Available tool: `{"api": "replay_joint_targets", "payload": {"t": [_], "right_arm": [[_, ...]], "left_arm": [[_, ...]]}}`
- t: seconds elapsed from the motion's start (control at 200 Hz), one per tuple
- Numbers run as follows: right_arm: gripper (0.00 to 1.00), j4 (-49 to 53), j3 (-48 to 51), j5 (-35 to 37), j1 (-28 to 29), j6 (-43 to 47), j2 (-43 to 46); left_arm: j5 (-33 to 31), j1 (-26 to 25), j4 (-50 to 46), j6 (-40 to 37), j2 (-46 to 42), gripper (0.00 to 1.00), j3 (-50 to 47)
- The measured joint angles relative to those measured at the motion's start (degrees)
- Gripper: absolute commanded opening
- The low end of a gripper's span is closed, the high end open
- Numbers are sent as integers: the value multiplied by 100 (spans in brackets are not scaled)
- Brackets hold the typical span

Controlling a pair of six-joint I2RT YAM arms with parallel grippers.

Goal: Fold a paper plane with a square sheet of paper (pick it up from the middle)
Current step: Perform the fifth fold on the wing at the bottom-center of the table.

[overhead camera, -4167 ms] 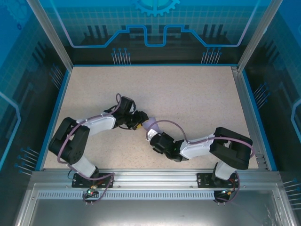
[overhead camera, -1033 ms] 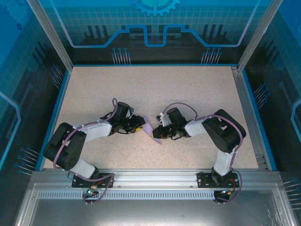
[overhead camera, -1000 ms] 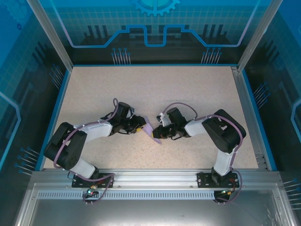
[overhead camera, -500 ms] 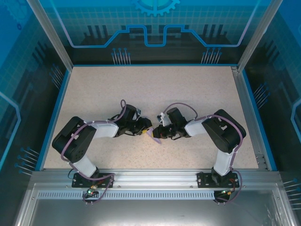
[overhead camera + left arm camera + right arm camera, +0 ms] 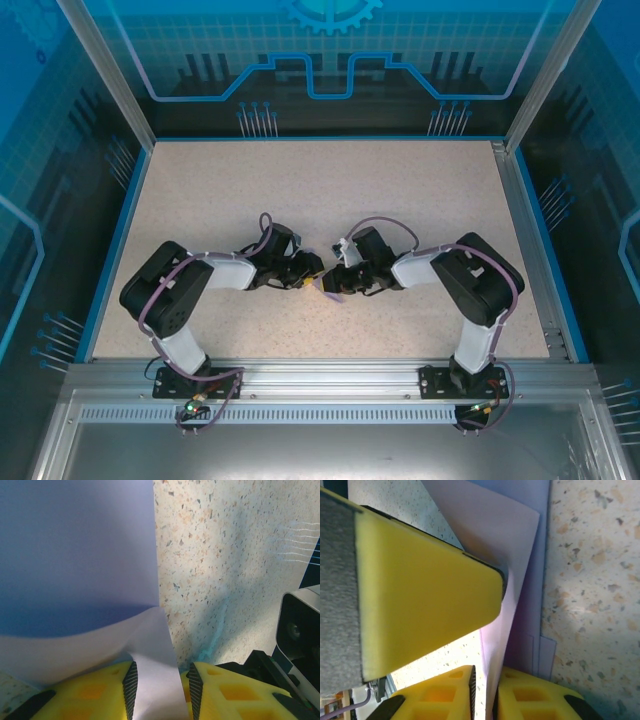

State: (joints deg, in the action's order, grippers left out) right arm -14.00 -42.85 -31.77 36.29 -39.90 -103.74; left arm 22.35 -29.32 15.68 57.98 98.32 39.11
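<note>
Yellow fingers; seemingly purple cables.

From the top, the lavender sheet is a sliver, mostly buried between the left gripper and right gripper (fold shape? no idea). Left wrist: it runs off at 12, 9 and 6 o'clock. Right wrist: a blurry yellow finger hides its 9 o'clock side; can't tell if the right jaws pinch.

Speckled beige tabletop is lying flat under even light, with soft shadows falling across it. A blue rim is running along its sides. Aluminium posts are rising at the back corners. The blue back panel is showing a gear graphic and grid lines. Tinted side panels are closing in the sides. An aluminium rail is crossing the near edge.
</note>
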Motion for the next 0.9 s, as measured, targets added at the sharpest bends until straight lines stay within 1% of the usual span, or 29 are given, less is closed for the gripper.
{"api": "replay_joint_targets", "payload": {"t": [0.175,0.295,0.435,0.53,0.725,0.9], "right_arm": [[22,605,0,269,4,90,319],[20,828,2,308,4,136,553],[11,859,13,282,9,157,592],[9,866,15,278,48,160,581],[9,839,15,264,205,271,337],[10,748,81,251,234,313,258]], "left_arm": [[0,0,-15,-57,0,37,0],[0,0,-22,-103,0,37,0],[0,0,-35,-114,0,37,7],[0,0,-37,-116,0,37,7],[2,0,-90,-131,0,37,13],[0,-7,-186,-131,-2,36,52]]}}
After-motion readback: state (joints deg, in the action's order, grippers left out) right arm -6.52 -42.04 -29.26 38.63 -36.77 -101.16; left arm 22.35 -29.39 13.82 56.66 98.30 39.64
